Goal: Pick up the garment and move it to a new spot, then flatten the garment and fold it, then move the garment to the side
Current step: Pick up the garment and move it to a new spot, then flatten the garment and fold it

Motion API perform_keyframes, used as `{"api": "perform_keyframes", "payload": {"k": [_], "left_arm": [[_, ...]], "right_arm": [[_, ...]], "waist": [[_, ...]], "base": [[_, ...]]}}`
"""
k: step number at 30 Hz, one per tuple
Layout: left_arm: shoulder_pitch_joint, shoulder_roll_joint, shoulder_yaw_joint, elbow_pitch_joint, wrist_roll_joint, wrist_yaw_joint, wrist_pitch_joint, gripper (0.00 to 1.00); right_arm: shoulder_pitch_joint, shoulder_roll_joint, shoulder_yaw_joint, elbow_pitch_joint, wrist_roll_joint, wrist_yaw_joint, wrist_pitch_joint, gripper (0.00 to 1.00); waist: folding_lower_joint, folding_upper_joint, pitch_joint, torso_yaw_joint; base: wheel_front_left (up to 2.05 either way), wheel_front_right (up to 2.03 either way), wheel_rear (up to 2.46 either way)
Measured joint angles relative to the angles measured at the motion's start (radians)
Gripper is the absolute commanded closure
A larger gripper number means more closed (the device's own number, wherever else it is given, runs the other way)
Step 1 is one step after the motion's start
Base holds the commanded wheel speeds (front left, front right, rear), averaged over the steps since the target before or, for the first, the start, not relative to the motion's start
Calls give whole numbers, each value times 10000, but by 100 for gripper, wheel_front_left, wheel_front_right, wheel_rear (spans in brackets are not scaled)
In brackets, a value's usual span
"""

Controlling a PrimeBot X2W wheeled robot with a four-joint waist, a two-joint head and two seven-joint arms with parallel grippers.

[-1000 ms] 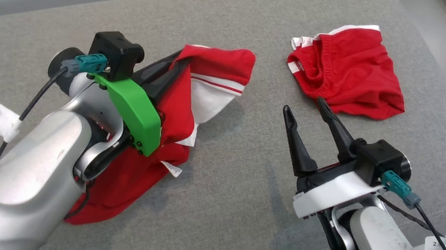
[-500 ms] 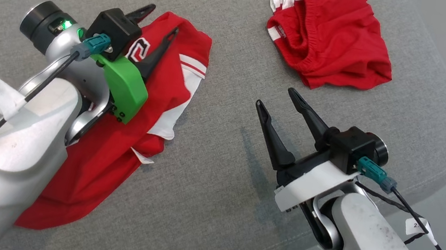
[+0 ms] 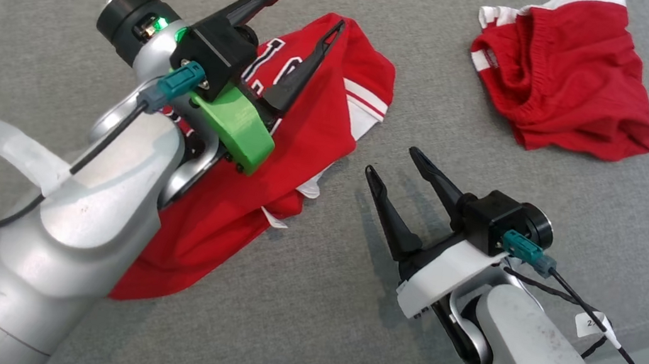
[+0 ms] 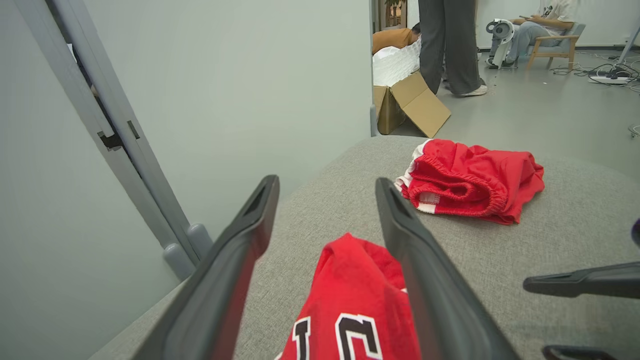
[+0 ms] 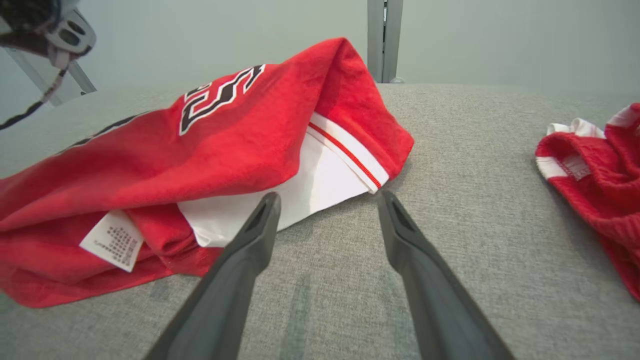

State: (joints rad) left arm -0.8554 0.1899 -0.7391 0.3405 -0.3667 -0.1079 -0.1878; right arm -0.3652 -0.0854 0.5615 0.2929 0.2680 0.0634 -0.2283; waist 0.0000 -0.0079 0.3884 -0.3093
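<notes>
On the grey upholstered cushion (image 3: 342,324) in front of me, the red jersey (image 3: 311,142) lies crumpled toward my left side. Its black-and-white lettering faces up, and a white side panel (image 5: 320,190) and a small white care tag (image 5: 112,240) show along the near edge. My left gripper (image 3: 319,0) hangs over the jersey with its fingers spread wide, and I see no cloth caught between them. In the left wrist view the fabric sits humped below the gap. My right gripper (image 3: 391,160) is over bare cushion just beside the jersey's white panel, its fingers also apart and empty. A pair of red shorts (image 3: 565,95) with an elastic waistband lies bunched well apart, at the far right. Beyond the cushion I can see an open cardboard box (image 4: 410,102) and a person's legs (image 4: 450,45).
</notes>
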Motion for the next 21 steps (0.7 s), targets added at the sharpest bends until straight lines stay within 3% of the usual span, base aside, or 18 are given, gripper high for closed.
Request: {"api": "perform_keyframes", "payload": {"k": [15,21], "left_arm": [[2754,-792,-21,-408,-988,466,-520,0],[3850,-755,416,-669,-1379,865,-552,0]], "right_arm": [[219,-594,190,1453,-299,155,-12,0],[503,-683,284,1712,-320,155,-12,0]], "waist": [[0,0,-755,1920],[0,0,-1184,2619]], "base": [[0,0,0],[0,0,0]]}}
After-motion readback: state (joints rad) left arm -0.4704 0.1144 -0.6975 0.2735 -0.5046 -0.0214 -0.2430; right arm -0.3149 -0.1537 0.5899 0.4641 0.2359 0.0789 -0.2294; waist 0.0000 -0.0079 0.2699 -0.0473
